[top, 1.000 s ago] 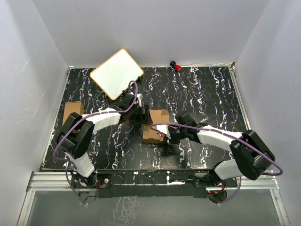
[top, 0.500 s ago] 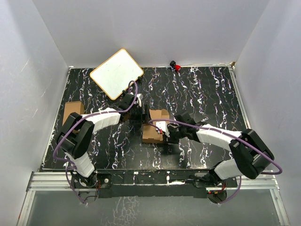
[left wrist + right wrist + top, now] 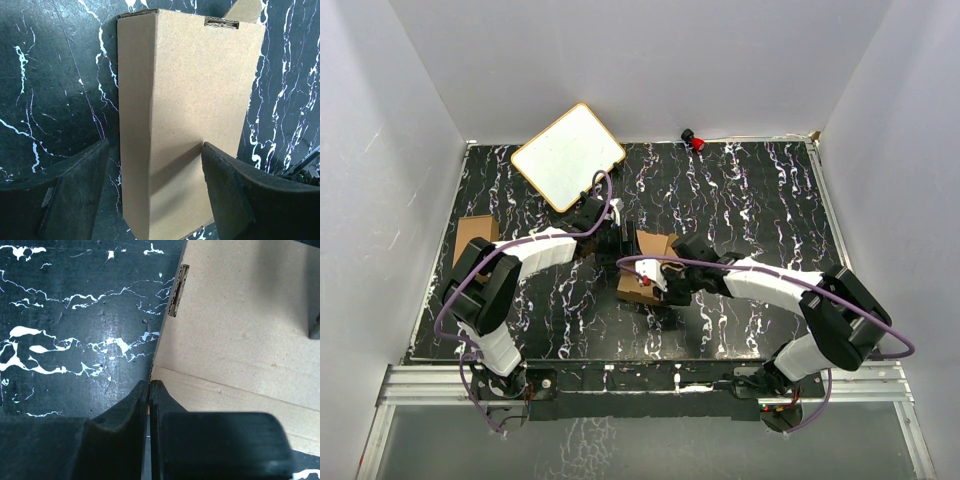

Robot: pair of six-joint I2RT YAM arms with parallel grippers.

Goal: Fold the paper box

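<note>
left jaws apart straddling paper box [image 3: 190,115], right jaws closed together, tips at box edge, black marbled tabletop [image 3: 50,75]

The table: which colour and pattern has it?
Table: black with white veins, clearest in the left wrist view.

no readable text, label, brand, number or sign is showing in any view. the paper box [image 3: 190,115] is showing only plain brown cardboard faces, and the white board [image 3: 568,156] is lying with a blank face up.
</note>
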